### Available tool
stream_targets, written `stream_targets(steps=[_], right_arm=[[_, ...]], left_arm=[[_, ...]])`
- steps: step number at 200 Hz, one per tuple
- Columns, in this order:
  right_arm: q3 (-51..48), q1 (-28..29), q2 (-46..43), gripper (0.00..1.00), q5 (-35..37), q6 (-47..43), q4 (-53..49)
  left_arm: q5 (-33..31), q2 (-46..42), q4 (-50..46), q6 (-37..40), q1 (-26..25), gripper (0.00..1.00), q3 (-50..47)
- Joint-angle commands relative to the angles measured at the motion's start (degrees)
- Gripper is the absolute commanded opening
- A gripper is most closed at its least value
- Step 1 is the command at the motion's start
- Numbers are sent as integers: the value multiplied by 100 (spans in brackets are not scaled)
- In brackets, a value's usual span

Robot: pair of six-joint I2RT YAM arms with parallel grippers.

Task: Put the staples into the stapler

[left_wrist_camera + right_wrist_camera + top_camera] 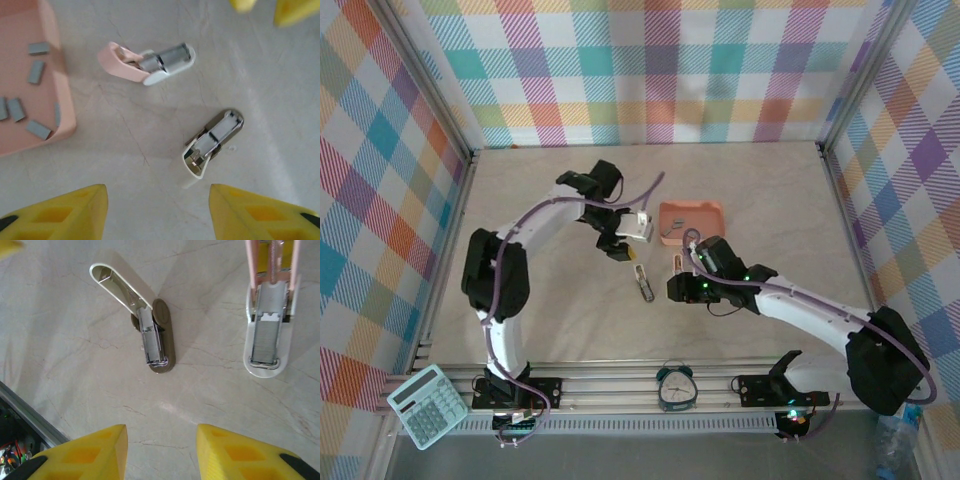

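Left end effector (157, 212) hangs over the marble worktop (125, 165) with its yellow fingers (55, 212) set moderately wide apart; nothing is between them. Right end effector (161, 452) is likewise parted to a moderate gap and holds nothing, facing the left one across the middle of the worktop. The staples (38, 48) lie as several short grey strips, loose and scattered, inside the shallow pink tray (62, 95) at the far centre of the worktop. Two small staplers lie on the bare surface between the end effectors, apart from each other and from both sets of fingers. The pink stapler (145, 62) lies just beside the tray, hinged open, its white base and metal channel exposed. The brown stapler (212, 140) lies nearer the arm bases, also hinged open, its white-lined top swung back from the metal channel. The pink stapler's channel holds a strip of staples; whether the brown one's does cannot be told. On the frame rail at the near edge stand a pale green calculator (427, 405), at the left, and a small alarm clock (676, 387), at the centre.
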Motion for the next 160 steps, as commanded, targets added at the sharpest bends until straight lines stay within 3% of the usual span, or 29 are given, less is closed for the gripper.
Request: stream_targets(steps=[1,78,160], right_arm=[[-138,-75,-219,40,-64,-199,151],[-484,-282,-697,41,-133,-354,162],[-634,-340,-713,41,-263,-315,426]], left_arm=[[-591,357,-487,1169,-222,56,356],[-1151,661,-285,1960,-497,53,185],[-1074,605,-389,1941,-655,49,-34]])
